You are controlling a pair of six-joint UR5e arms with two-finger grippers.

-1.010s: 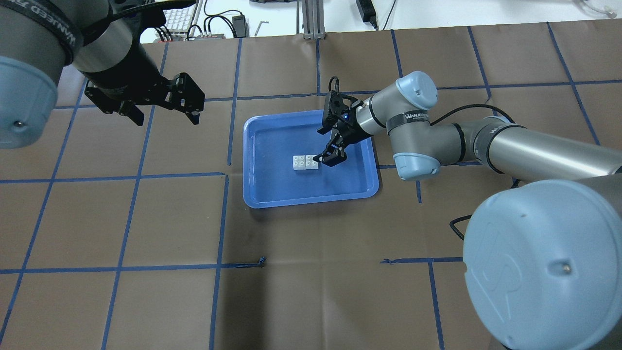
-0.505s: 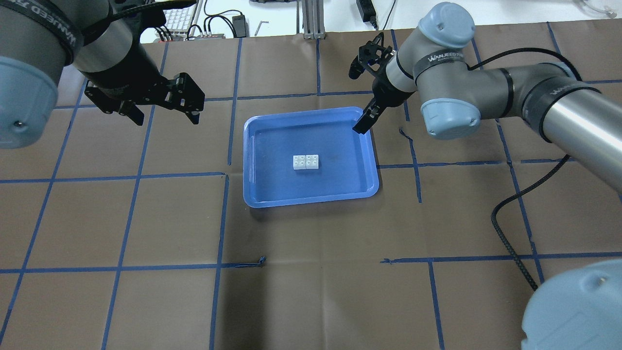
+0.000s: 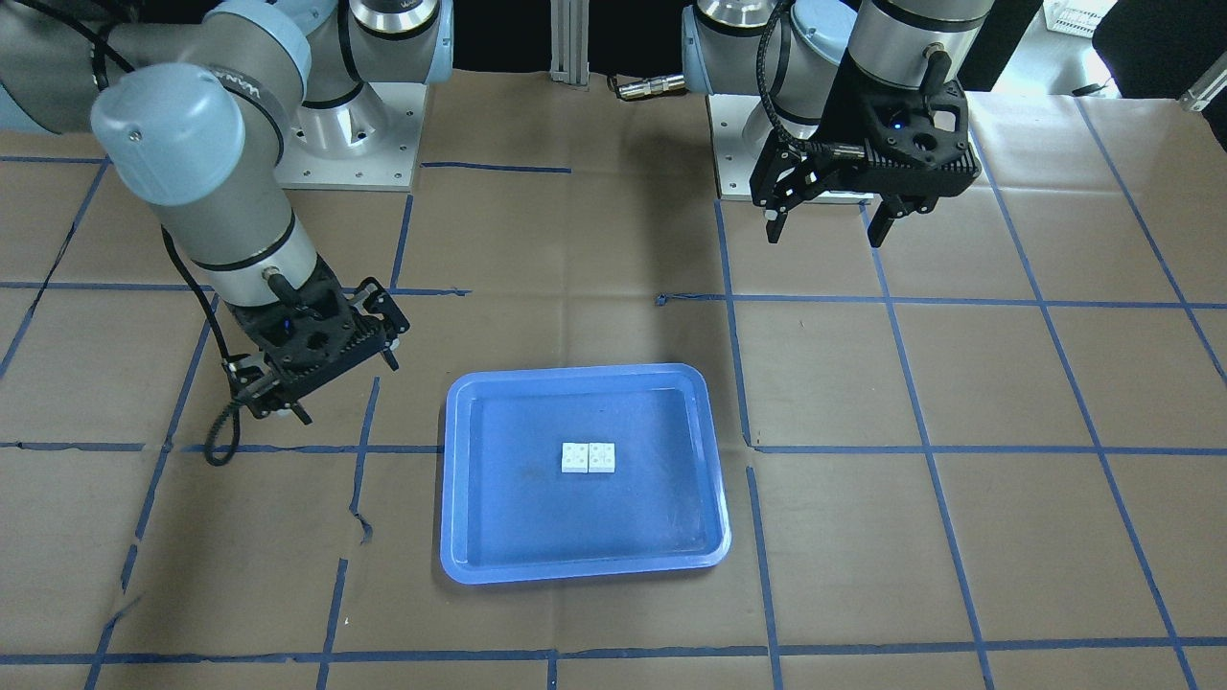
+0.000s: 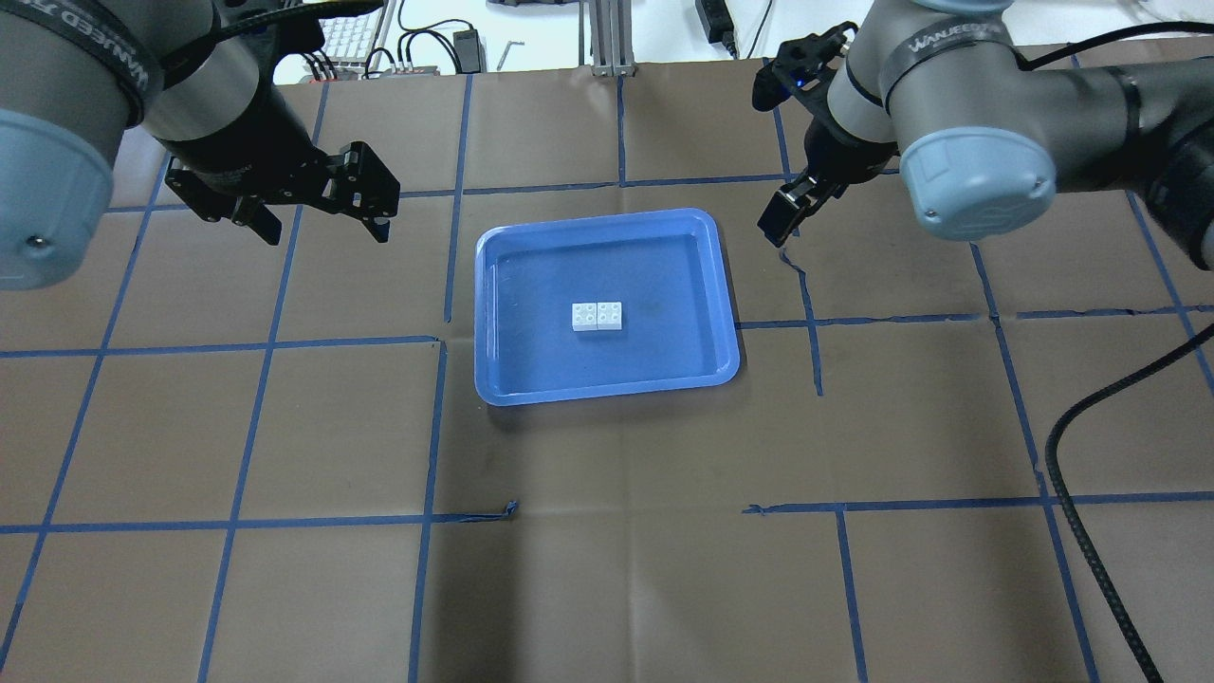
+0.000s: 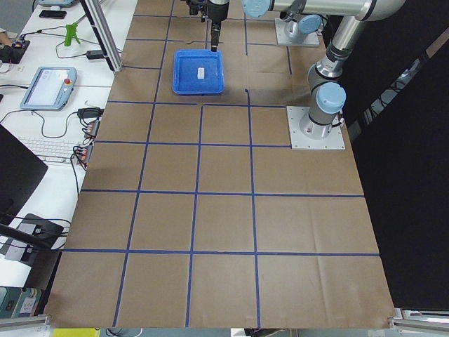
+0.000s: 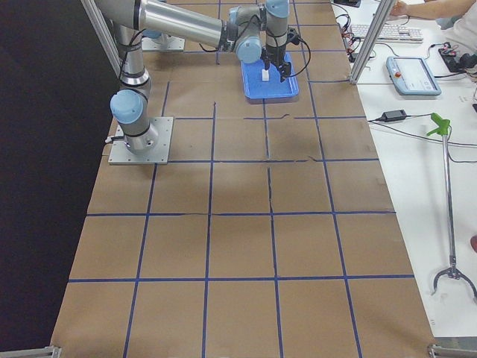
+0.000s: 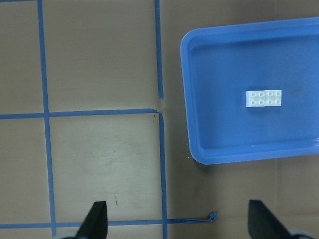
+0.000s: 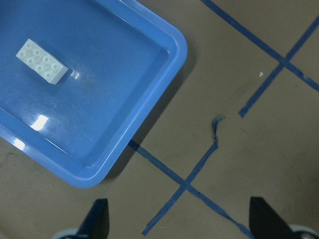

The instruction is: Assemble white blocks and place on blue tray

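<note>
The two white blocks (image 4: 597, 316) lie side by side, touching, studs up, in the middle of the blue tray (image 4: 664, 365). They also show in the front view (image 3: 588, 457), left wrist view (image 7: 263, 99) and right wrist view (image 8: 41, 60). My right gripper (image 4: 787, 209) is open and empty, raised just past the tray's far right corner over the brown table. In the front view it (image 3: 345, 388) is at the tray's (image 3: 537, 537) upper left. My left gripper (image 4: 322, 228) is open and empty, raised left of the tray.
Brown paper with a blue tape grid covers the table. A loose curl of tape (image 4: 792, 261) lies right of the tray. A black cable (image 4: 1072, 474) trails at the right. A keyboard and cables (image 4: 351, 38) sit beyond the far edge.
My right gripper has drawn back from the white blocks, rising out of the tray toward the far right. The blocks stay in the tray. The left arm has not moved.
</note>
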